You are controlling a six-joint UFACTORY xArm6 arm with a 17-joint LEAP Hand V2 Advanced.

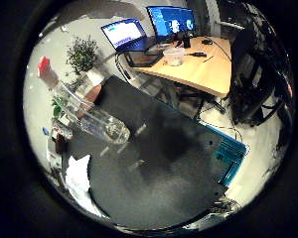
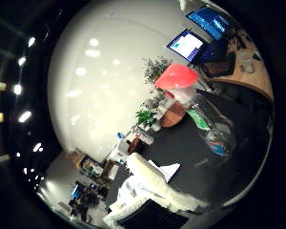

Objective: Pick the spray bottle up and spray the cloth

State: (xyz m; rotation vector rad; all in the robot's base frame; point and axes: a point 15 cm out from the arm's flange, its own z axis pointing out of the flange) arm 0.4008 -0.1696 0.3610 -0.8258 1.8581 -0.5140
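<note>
Since only a part of the hand shows, in the thumb-side palm view, I cannot tell whether it is spread, closed or pinching anything, and no contact with the bottle can be confirmed. At the left, the clear spray bottle [image 1: 84, 111] with its red trigger head [image 2: 177, 76] has its base against the near-left part of the black desk [image 1: 159, 168]; whether it stands there or is lifted just clear cannot be settled. Judged from the large showing of the trigger head in the thumb-side view, the palm is close to the bottle's top, which would suit a grasp at the neck. Just beside the bottle, at the desk's left edge, lies the crumpled white cloth [image 1: 77, 179], near enough to serve as a spray target. Further right, well apart, is a wooden desk [image 1: 208, 69] carrying monitors [image 1: 171, 22], not concerned in the task.
</note>
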